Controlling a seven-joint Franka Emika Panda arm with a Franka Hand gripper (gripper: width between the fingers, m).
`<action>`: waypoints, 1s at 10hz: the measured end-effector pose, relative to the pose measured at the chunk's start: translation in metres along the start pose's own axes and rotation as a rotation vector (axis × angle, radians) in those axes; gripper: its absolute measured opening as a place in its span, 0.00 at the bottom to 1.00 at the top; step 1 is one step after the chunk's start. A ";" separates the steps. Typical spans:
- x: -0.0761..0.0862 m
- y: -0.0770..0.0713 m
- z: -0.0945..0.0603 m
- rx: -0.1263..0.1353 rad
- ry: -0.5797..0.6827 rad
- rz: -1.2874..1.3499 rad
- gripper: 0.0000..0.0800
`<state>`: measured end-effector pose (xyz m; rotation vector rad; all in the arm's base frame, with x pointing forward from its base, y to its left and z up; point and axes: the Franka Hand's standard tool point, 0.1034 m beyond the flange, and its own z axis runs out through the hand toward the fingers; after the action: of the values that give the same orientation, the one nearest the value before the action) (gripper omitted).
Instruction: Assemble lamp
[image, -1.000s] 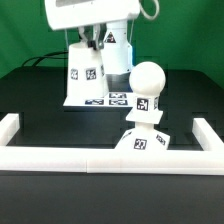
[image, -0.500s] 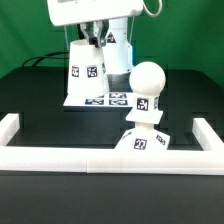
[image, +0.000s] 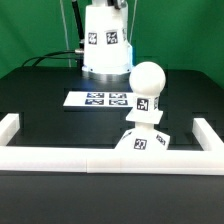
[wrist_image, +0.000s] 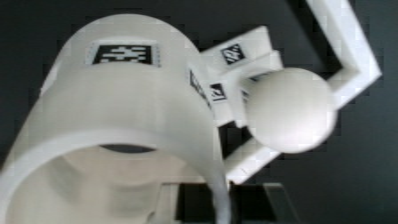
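1. The lamp shade hangs in the air at about twelve o'clock in the exterior view, well above the surface, wide mouth downward and two square tags on its wall.
2. The gripper itself is hidden above and behind the shade in the exterior view; in the wrist view its fingers show only as dark shapes at the shade's rim. The jaws are drawn together, clamped on the shade's thin wall.
3. The bulb stands upright on its neck in the square base, at about two o'clock from the picture's centre, just inside the white border rail. It is apart from the shade, lower and towards the exterior view's right.
4. The marker board lies flat on the surface below the shade.
5. Step in hand, as I judge it: carrying the shade to the bulb, the last part to be fitted.
6. The next move calls for bringing the shade's open mouth straight above the ball, axis upright, then lowering it evenly so the rim clears the bulb and seats without tipping the base.
7. In the wrist view the shade fills the near field, with the bulb beside it.
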<state>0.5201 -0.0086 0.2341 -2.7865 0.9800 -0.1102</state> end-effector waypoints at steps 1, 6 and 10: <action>-0.003 -0.012 -0.007 -0.007 -0.017 0.037 0.05; 0.001 -0.015 -0.012 -0.002 -0.017 0.019 0.05; 0.015 -0.071 -0.010 0.004 0.023 -0.052 0.05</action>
<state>0.5735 0.0347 0.2577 -2.8138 0.9113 -0.1512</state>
